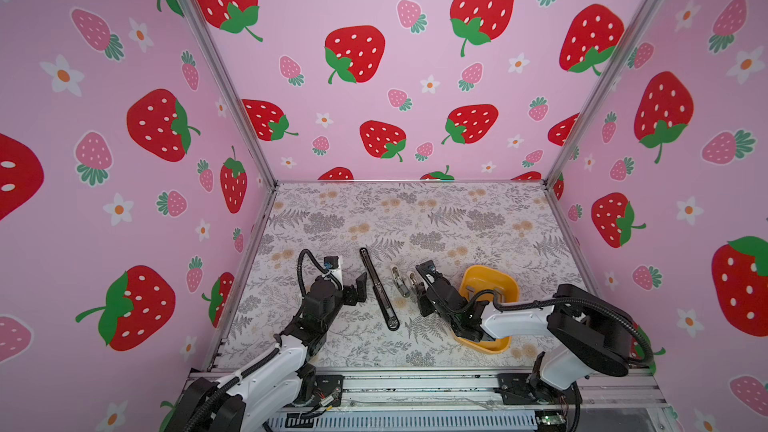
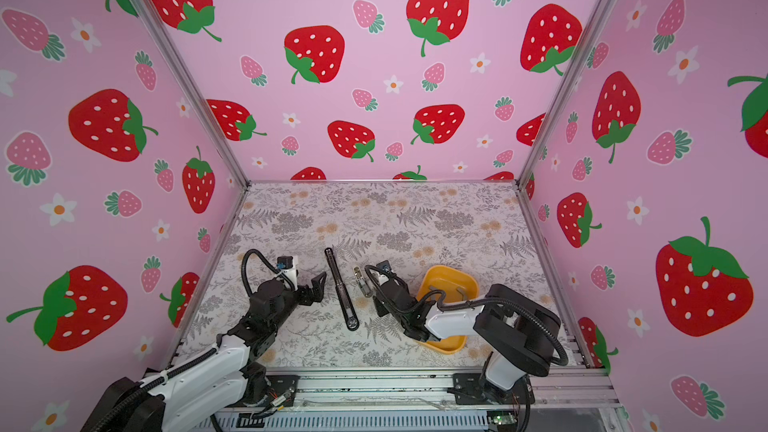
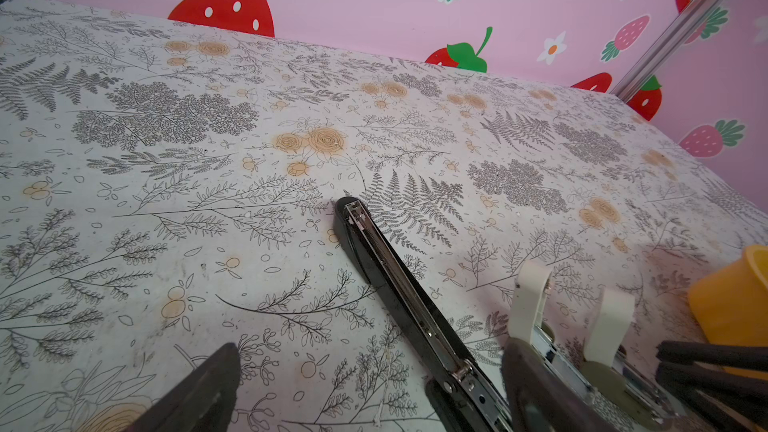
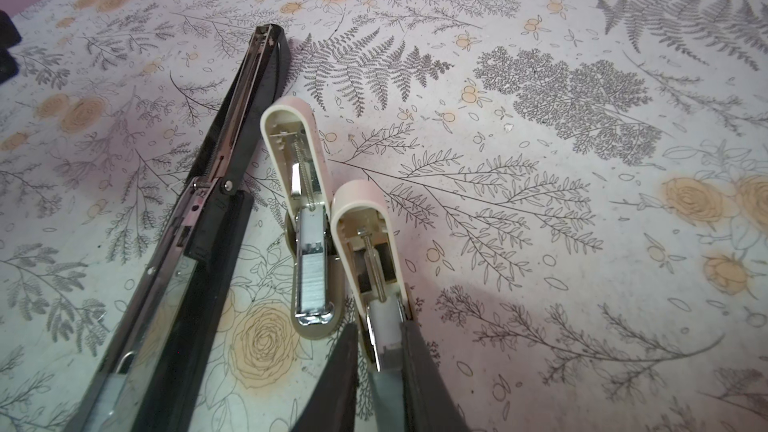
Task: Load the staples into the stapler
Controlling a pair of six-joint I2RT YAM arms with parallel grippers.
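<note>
So the bench (image 1: pixel 415 218) has three staplers lying side by side, all flipped open. There's a long black stapler (image 1: pixel 379 288) on the left, then a middle cream stapler (image 4: pixel 301 184), then the other cream stapler (image 4: pixel 365 234) right next to it, pretty much touching. The staples (image 4: pixel 311 282) I can actually make out are a grey strip in the metal channel of the middle cream stapler, clearest in the right wrist view. The right hand (image 4: pixel 379 326) is down on the other cream stapler with its fingers (image 4: pixel 419 367) close together on either side of that one's channel. There's a pale grey block between them, but honestly I can't tell if it's staples or part of the mechanism. I also can't tell if the hand is really clamped on it or just flanking it. The left hand (image 1: pixel 358 288) is spread wide apart with nothing in it, sitting low just beside the black stapler in both top views. A yellow tray (image 1: pixel 513 284) is off to the right, partly under the right arm, and whatever is inside it is too small to make out.
</note>
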